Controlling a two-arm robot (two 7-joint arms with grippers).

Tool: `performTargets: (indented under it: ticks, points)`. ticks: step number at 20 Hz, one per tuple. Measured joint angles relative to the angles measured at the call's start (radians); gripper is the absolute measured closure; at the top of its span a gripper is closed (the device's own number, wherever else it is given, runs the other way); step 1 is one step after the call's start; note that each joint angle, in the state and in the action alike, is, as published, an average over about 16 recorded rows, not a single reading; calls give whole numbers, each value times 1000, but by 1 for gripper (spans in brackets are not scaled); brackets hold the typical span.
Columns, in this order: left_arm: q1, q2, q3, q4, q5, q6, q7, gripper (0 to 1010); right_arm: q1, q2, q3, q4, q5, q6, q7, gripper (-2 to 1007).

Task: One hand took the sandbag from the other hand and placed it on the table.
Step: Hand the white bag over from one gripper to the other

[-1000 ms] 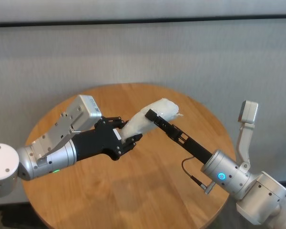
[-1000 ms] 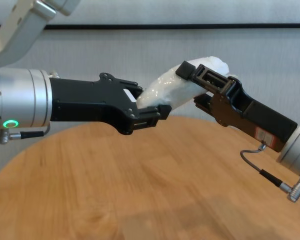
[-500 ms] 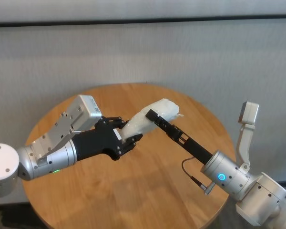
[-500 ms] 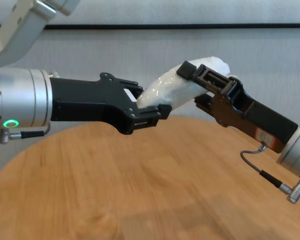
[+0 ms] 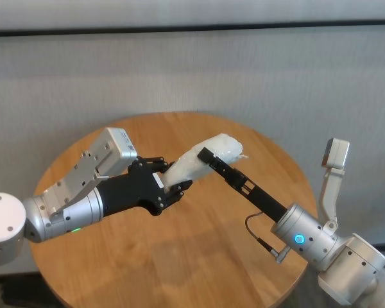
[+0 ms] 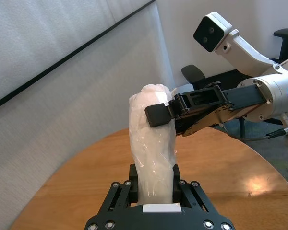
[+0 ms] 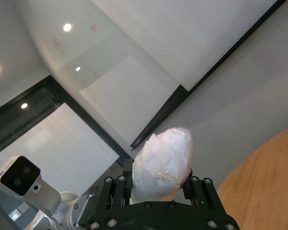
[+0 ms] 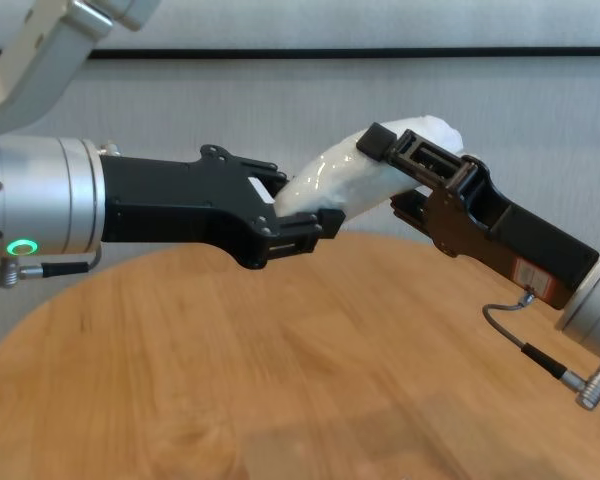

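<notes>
1. While both grippers are clamped on the sandbag (image 8: 345,180), almost nothing has changed over the last second: the bag hangs in the same spot above the table (image 5: 199,256), and the right arm has only crept back and down by a hair, its wrist sitting slightly lower in the chest view.
2. That tells me the handover is at its midpoint. The receiving side has taken hold, the giving side has not let go, and the placing on the table is not yet begun.
3. The left gripper (image 8: 285,215), the one with the green ring light, is closed on the lower end of the bag; in the left wrist view its fingers (image 6: 180,184) press the white pouch from both sides.
4. The right gripper (image 8: 405,170), the one with the small sticker and the grey cable (image 8: 535,355), is closed on the upper end of the bag, the rounded tip poking out past its fingers in the right wrist view.
5. The bag is tilted, stretched between the two grippers, well clear of the wooden top.
6. My judgement: the left gripper must open next, or a pull by the right arm may strain or tear the plastic wrap.
</notes>
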State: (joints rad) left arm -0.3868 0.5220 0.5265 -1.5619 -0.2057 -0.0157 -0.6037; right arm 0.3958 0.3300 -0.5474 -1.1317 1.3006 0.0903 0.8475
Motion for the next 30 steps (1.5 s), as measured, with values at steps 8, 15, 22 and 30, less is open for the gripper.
performTargets:
  ticks: [8,15,22,30]
  points:
    - [0,0,0,0,0,0,0,598,-1,2,-2,1,4,0,6,440]
    - [0,0,0,0,0,0,0,481,-2,2,-3,1,8,0,9,440]
    - [0,0,0,0,0,0,0,258,-3,2,-3,2,14,0,5,440]
    - [0,0,0,0,0,1,0,63,-8,1,3,1,22,-1,-15,440]
